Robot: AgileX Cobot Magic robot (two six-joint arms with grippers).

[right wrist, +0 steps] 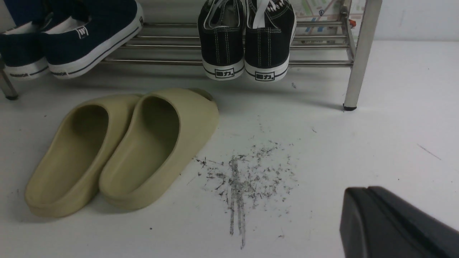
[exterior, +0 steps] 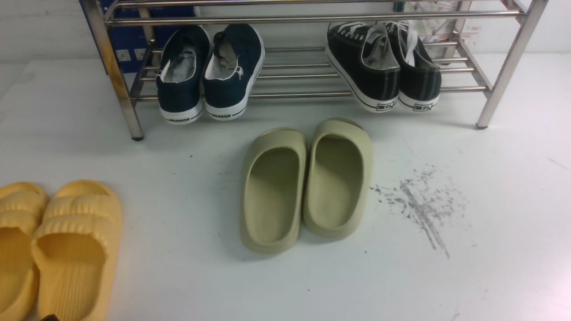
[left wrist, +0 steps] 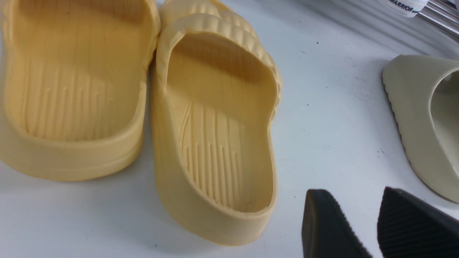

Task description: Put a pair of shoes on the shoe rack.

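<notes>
The left gripper (left wrist: 362,229) hangs open and empty beside the yellow slides (left wrist: 215,125), the right gripper (right wrist: 394,222) looks closed, and the shoes (exterior: 383,67) sit on the rack (exterior: 312,20), heels overhanging, so a bump could tip them off.

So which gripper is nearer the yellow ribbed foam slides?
Left. The left gripper hangs just beside the yellow ribbed foam slides, nothing in it. The right gripper faces the olive slides and rack, no yellow slides in its view.
</notes>
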